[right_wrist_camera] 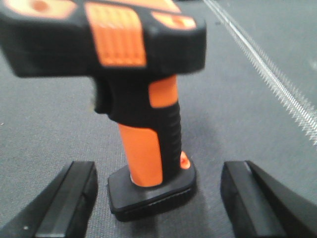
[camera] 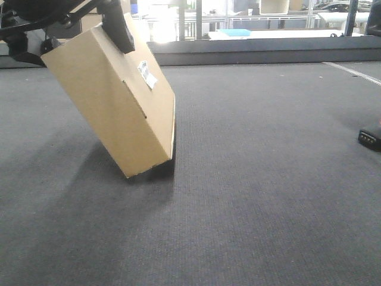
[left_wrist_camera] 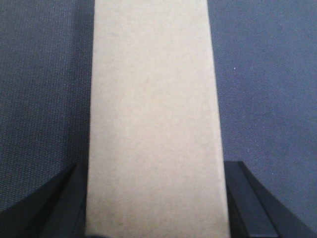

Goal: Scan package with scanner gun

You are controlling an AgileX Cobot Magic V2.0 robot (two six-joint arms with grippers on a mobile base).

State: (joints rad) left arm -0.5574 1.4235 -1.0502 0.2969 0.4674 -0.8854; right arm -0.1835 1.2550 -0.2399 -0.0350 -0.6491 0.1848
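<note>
From where I stand, the job looks about half set up. The flat tan cardboard package is tipped up on one lower corner on the grey woven floor covering. Its upper end is pinched by the left gripper, and in the left wrist view the black fingers press against both broad faces of the box. The broad face with the small white barcode label is turned outward and upward, so I'd say the package is presented for reading.

The scanning side is not begun. The black scanner gun with the bright orange handle stands upright on its black foot on the same covering. The right gripper straddles it with jaws spread wide, a clear gap between each finger and the handle, gripping nothing. As I judge it, what is left is closing on the handle, lifting the gun, aiming its head at the label, and triggering the read.
</note>
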